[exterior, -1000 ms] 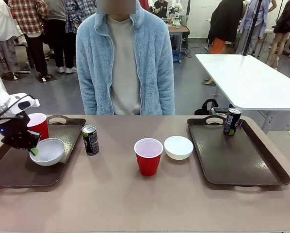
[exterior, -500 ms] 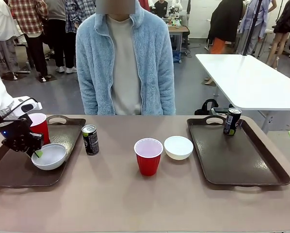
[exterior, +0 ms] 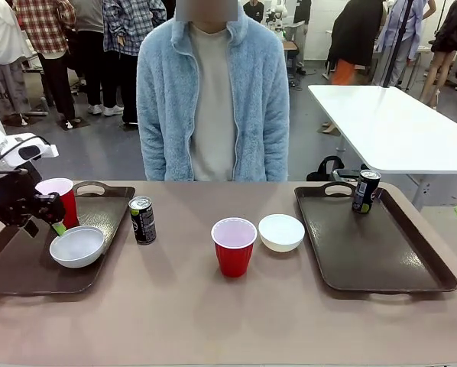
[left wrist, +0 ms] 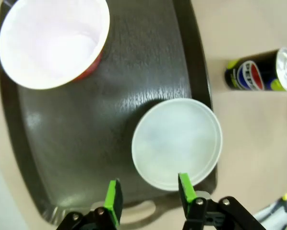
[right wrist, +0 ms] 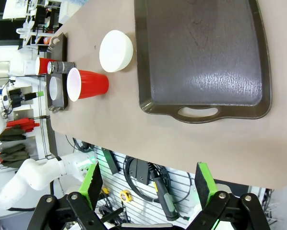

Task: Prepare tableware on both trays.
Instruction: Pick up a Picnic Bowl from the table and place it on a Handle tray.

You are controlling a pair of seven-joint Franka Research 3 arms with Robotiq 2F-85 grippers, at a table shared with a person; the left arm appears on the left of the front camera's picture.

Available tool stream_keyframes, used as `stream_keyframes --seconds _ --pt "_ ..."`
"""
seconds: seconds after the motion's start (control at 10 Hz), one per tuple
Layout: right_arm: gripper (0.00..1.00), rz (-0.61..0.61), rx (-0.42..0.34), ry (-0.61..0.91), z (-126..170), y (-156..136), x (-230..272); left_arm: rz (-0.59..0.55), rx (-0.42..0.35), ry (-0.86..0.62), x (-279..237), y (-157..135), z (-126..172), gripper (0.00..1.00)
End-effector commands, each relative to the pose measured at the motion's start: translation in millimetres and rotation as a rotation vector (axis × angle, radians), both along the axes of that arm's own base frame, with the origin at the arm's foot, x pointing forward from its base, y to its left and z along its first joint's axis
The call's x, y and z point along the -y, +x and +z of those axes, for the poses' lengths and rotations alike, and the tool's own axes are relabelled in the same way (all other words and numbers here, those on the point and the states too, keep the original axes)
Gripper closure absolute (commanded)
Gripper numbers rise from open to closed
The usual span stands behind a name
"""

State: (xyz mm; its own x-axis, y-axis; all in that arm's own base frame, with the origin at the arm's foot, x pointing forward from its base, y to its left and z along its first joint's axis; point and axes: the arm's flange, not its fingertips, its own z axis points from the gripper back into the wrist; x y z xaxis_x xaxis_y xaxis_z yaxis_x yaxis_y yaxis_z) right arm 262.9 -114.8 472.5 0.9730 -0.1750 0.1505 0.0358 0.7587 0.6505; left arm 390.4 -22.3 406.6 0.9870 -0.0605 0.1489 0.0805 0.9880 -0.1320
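Overhead, left end effector spread, bowl beneath

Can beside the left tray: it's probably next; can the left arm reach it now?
Likely yes: the left fingers are open and empty, and the can stands alone on bare table nearby.

Grey floor lies behind the tan surface; a white table stands beyond its far right corner.

At centre, a red cup and white bowl are seen; at right, a dark brown tray.
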Motion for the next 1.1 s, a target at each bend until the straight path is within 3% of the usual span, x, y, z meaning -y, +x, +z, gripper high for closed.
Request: stream_keyframes --seconds 0.0,0.2,0.5,1.0 --pt "0.00 0.002 0.007 0.021 1 1 -1 -0.009 -0.021 0.076 -1 -19 12 0.17" --pt "0.00 0.002 0.007 0.021 1 1 -1 -0.016 -0.030 0.133 1 -19 27 0.00" --pt "0.00 0.002 0.007 0.021 1 1 -1 -0.015 -0.035 0.158 6 -18 43 0.00" --pt "0.00 0.002 0.007 0.021 1 1 -1 -0.039 -0.025 0.127 3 -20 32 0.00"
